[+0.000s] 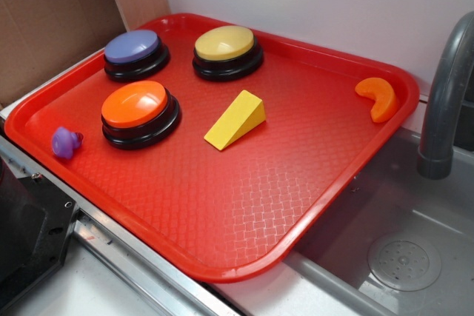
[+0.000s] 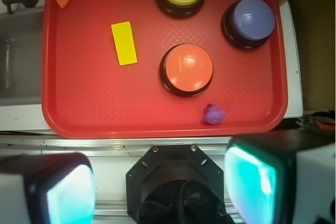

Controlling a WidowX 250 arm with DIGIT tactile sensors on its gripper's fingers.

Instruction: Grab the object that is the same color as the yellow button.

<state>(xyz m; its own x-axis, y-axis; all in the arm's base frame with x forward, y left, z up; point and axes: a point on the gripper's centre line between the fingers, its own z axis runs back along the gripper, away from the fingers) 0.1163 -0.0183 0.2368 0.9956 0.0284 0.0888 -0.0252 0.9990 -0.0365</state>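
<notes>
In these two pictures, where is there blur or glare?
Wrist view: the gripper fingers are near and blurred, glowing cyan; a soft sheen lies on the orange button. Exterior view: sharp, even light, faint highlights on the yellow button; the yellow wedge casts almost no shadow.

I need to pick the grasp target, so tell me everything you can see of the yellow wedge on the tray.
The yellow wedge is a small, solid, matte, plastic-looking piece shaped like a cheese slice. It lies on the red tray near the middle, its thick end toward the orange crescent. From above it reads as a plain rectangle. Nothing touches it but the tray.
</notes>
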